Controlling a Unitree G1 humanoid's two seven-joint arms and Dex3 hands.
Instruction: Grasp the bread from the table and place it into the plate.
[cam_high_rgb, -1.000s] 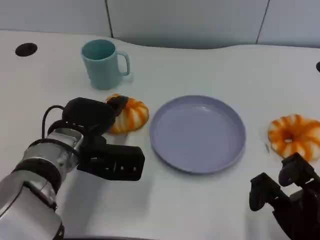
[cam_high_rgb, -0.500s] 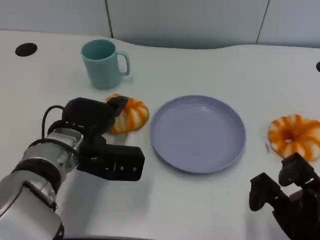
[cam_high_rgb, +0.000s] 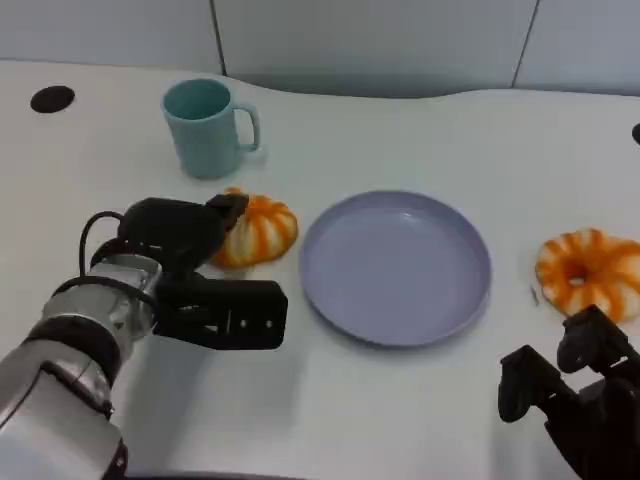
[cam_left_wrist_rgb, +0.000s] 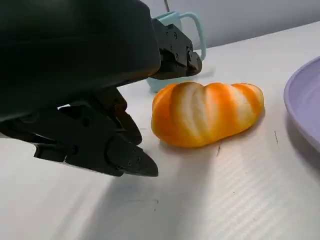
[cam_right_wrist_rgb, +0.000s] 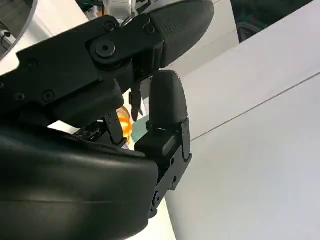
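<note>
Since a second ago your left hand (cam_high_rgb: 205, 275) has slid a tiny bit to the left and back from the bread (cam_high_rgb: 256, 228); nothing else has moved. The bread is an orange and white striped loaf, and it lies on the white surface (cam_high_rgb: 420, 410), just left of the plate (cam_high_rgb: 395, 266) and not in it. The plate is round, light purple, and has nothing on it.

Your left hand sits right beside the bread. One black finger (cam_left_wrist_rgb: 175, 52) reaches over the top of the loaf and the other fingers lie flat on the surface near you. The fingers are apart and hold nothing. In the left wrist view there is a small gap between the low fingers and the loaf.

A teal mug (cam_high_rgb: 208, 127) stands behind the bread, handle pointing right. A second striped bread, shaped like a ring (cam_high_rgb: 590, 273), lies to the right of the plate. Your right hand (cam_high_rgb: 570, 395) is held above the surface at the near right corner, close to that ring. Its fingers are curled in with nothing in them.

The surface has a round black hole (cam_high_rgb: 52, 98) at the far left. Behind the surface stand pale grey wall panels (cam_high_rgb: 370, 40).
</note>
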